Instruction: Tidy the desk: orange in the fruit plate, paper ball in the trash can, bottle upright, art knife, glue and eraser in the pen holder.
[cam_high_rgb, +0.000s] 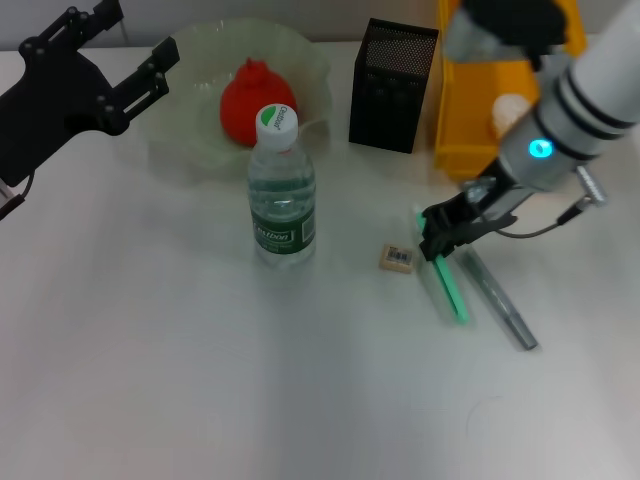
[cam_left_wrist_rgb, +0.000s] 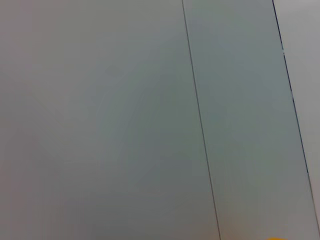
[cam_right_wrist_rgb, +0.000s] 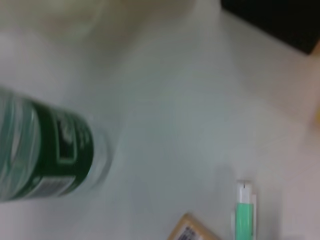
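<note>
Standing upright on the desk (cam_high_rgb: 150, 380), the bottle (cam_high_rgb: 282, 190) shows a green label, unreadable. Right gripper (cam_high_rgb: 436, 244) fingers touch the green stick (cam_high_rgb: 450, 285); grip unclear. Left gripper (cam_high_rgb: 150, 75) open beside the orange (cam_high_rgb: 255, 100). Right wrist: eraser (cam_right_wrist_rgb: 192, 231) barcode.

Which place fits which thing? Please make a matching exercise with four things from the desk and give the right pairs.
Things:
1. orange
2. bottle
3. paper ball
4. eraser

Places:
A. flat on the desk, beside the green stick
B. inside the trash can
C. upright on the desk, in front of the fruit plate
D. inside the fruit plate

Pairs: 1-D, 2-C, 3-B, 4-A
</note>
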